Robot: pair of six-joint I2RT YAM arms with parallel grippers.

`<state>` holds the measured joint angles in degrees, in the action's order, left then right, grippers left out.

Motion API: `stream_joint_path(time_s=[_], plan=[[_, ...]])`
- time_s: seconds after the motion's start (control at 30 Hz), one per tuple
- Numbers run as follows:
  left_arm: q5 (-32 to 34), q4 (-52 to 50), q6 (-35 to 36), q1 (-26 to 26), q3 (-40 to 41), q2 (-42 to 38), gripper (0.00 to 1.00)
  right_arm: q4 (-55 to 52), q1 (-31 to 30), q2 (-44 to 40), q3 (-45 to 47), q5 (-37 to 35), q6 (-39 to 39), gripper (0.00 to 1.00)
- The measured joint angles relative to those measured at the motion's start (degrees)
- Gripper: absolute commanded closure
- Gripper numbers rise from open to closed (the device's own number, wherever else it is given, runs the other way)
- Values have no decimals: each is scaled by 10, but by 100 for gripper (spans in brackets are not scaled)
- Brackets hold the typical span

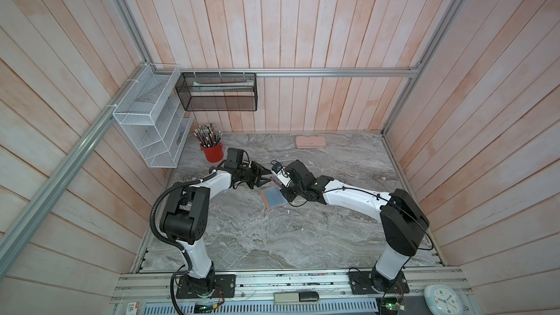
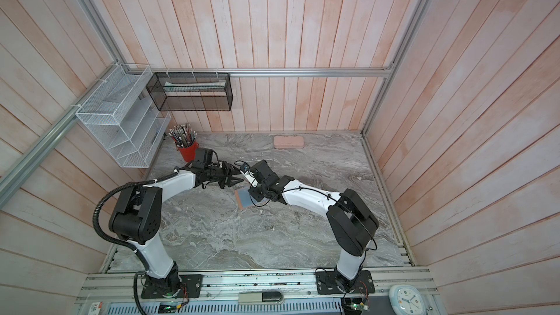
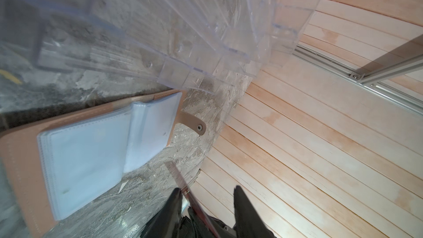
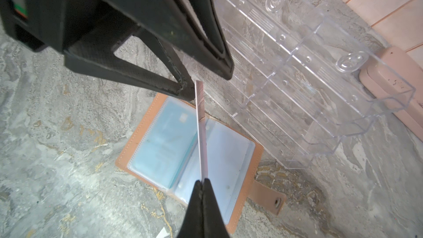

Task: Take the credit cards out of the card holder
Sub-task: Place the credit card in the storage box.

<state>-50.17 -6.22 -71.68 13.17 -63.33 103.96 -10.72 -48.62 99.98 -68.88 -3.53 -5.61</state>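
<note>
While my two arms met over the middle of the table (image 1: 242, 237) in both top views, my left hand (image 1: 267, 177) and right hand (image 1: 282, 189) stood tip to tip just above the open card holder (image 1: 272, 197), which lay flat on the table.

Through the left wrist camera, my left hand (image 3: 207, 190) had its jaws apart. The red card (image 3: 183, 183) ran edge-on between them, close against one finger (image 3: 171, 204) and well clear of the other. A clear acrylic rack (image 3: 160, 42) stood beyond the card holder.

Through the right wrist camera, my right hand (image 4: 202, 180) was clamped on the red card's near end, holding it upright over the card holder's fold. A teal card (image 4: 164, 133) sat in one sleeve.

I judged this a handover. The left jaws needed to centre on the red card and close squarely on its flat faces before the right hand let go, lest it twist or drop.
</note>
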Motion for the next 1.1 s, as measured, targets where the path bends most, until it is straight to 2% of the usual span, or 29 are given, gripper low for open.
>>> stream_joint_path(time_s=[0.13,0.33,0.57,0.77,1.1], plan=[[-7,-4,4,-1,0,2,65,14,0,-5,5,0,-4,100],[-15,-5,8,-3,0,10,76,26,-3,-6,13,-6,-12,100],[-23,-9,18,-4,-2,14,80,41,-11,-6,27,-24,-26,100],[-30,-14,27,-4,-2,14,93,51,-11,-10,36,-37,-37,100],[-34,-21,46,-5,-2,14,93,64,-12,-10,45,-44,-52,100]])
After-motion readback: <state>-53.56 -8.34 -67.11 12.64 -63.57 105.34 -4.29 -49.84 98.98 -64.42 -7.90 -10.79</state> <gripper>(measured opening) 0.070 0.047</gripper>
